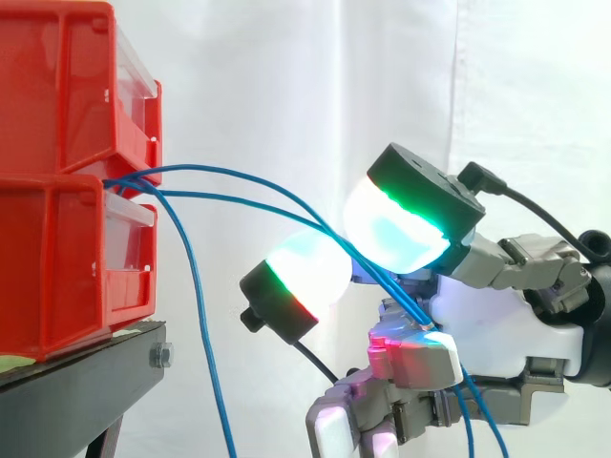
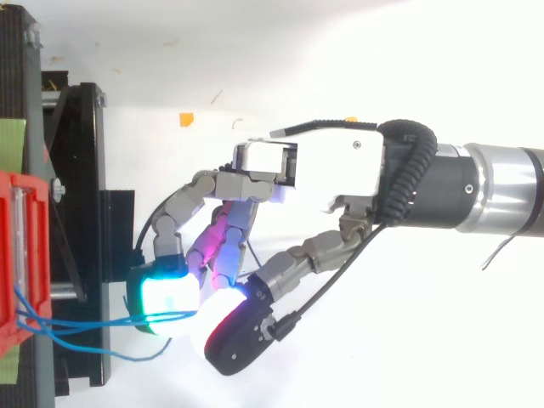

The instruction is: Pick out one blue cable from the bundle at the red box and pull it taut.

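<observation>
Two stacked red bins [image 1: 57, 277] stand on the black stand [image 1: 86, 382] at the left. A bundle of thin blue cables [image 1: 220, 169] comes out between the bins. Two of them arc right and slightly down into my hand [image 1: 496, 334], where they pass between a large green-cyan pad [image 1: 401, 219] above and a red-magenta pad [image 1: 410, 358] below, then trail down past the palm. A third blue cable [image 1: 202, 324] hangs loose beside the stand. From above, my hand [image 2: 340, 170] reaches left with curled fingers, and the cables [image 2: 85, 324] run from the red box [image 2: 17, 255] to its glowing pads.
The black stand [image 2: 85, 212] juts out below the bins, with a bolt at its front corner. A white curtain hangs behind. A small orange scrap [image 2: 185, 118] lies on the white floor. The arm enters from the right.
</observation>
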